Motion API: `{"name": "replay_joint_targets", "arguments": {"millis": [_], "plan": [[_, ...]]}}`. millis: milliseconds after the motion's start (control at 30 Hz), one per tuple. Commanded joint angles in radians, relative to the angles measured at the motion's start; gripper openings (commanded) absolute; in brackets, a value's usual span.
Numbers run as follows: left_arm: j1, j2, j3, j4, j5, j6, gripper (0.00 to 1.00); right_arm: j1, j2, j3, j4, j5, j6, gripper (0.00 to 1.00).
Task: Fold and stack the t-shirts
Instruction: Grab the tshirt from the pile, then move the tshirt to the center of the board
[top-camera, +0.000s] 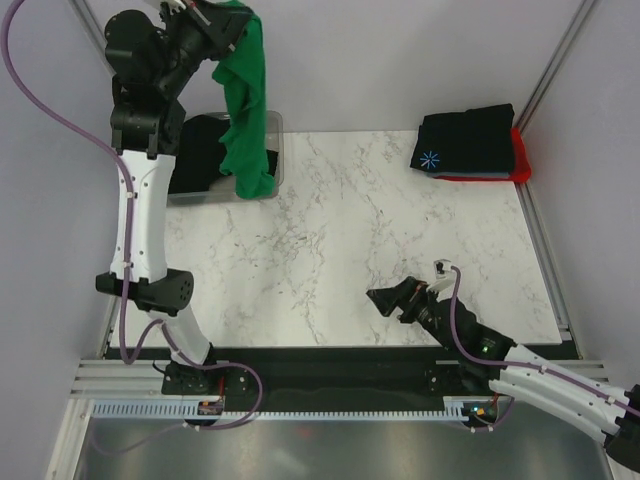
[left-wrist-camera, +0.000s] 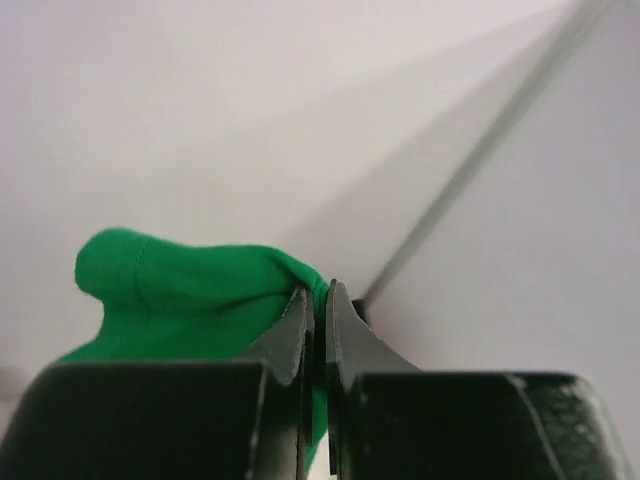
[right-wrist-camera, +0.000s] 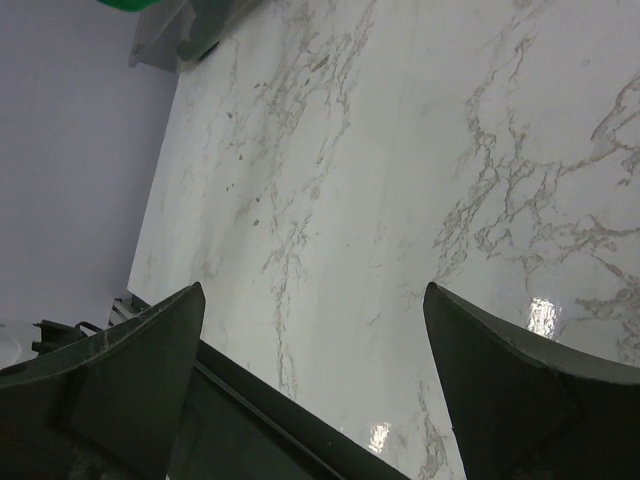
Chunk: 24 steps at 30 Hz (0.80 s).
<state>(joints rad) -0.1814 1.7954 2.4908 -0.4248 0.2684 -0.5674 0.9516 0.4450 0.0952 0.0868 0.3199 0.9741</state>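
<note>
The bright green t-shirt hangs high at the back left, pinched at its top by my left gripper, which is shut on it. In the left wrist view the green t-shirt bunches between the closed fingers of the left gripper. Its lower end dangles over a clear bin holding a black t-shirt. A folded black t-shirt with a blue-white starburst lies on a folded red t-shirt at the back right. My right gripper hovers open and empty low over the table's near right part.
The white marble table fills the middle. Grey walls enclose the back and sides, with metal frame posts at the corners. A black rail runs along the near edge between the arm bases. The bin's corner shows in the right wrist view.
</note>
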Motion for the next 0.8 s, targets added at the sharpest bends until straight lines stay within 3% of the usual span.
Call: {"name": "replay_joint_targets", "arguments": {"millis": [0, 100, 200, 333, 367, 400, 433, 467, 500, 533, 567, 633, 667, 767], "plan": [[-0.032, -0.077, 0.051, 0.301, 0.178, -0.123, 0.02, -0.002, -0.054, -0.023, -0.004, 0.030, 0.011, 0.98], [-0.035, -0.091, 0.054, 0.421, 0.225, -0.245, 0.02, -0.002, -0.075, -0.028, -0.018, 0.033, 0.017, 0.98], [-0.036, -0.113, 0.031, 0.419, 0.245, -0.308, 0.02, -0.002, -0.075, -0.019, -0.032, 0.041, 0.017, 0.98], [-0.049, -0.214, -0.130, 0.232, 0.197, -0.298, 0.02, -0.002, -0.144, 0.014, -0.154, 0.054, 0.006, 0.98], [-0.050, -0.250, -0.274, 0.183, 0.174, -0.299, 0.04, -0.002, -0.172, 0.044, -0.188, 0.054, -0.001, 0.98], [-0.050, -0.339, -0.364, 0.140, 0.122, -0.299, 0.09, -0.002, -0.202, 0.069, -0.231, 0.054, -0.014, 0.98], [-0.050, -0.388, -0.463, 0.051, 0.094, -0.301, 0.30, -0.002, -0.265, 0.101, -0.328, 0.064, -0.040, 0.98], [-0.049, -0.431, -0.674, 0.017, 0.068, -0.296, 0.44, -0.002, -0.296, 0.177, -0.388, 0.082, -0.044, 0.98], [-0.049, -0.523, -0.782, -0.017, 0.027, -0.281, 0.68, -0.002, -0.320, 0.219, -0.441, 0.125, -0.048, 0.98], [-0.050, -0.556, -0.888, -0.055, 0.016, -0.266, 0.99, -0.002, -0.351, 0.259, -0.520, 0.133, -0.058, 0.98], [-0.047, -0.583, -1.079, -0.110, 0.017, -0.253, 1.00, -0.002, -0.353, 0.334, -0.547, 0.127, -0.086, 0.98], [-0.046, -0.626, -1.237, -0.156, 0.057, -0.224, 1.00, -0.002, -0.318, 0.389, -0.600, 0.102, -0.095, 0.98], [-0.047, -0.642, -1.385, -0.158, 0.080, -0.220, 1.00, -0.002, -0.292, 0.432, -0.614, 0.091, -0.100, 0.98], [-0.052, -0.749, -1.594, -0.158, 0.086, -0.210, 1.00, -0.002, -0.143, 0.483, -0.654, 0.062, -0.086, 0.98]]}}
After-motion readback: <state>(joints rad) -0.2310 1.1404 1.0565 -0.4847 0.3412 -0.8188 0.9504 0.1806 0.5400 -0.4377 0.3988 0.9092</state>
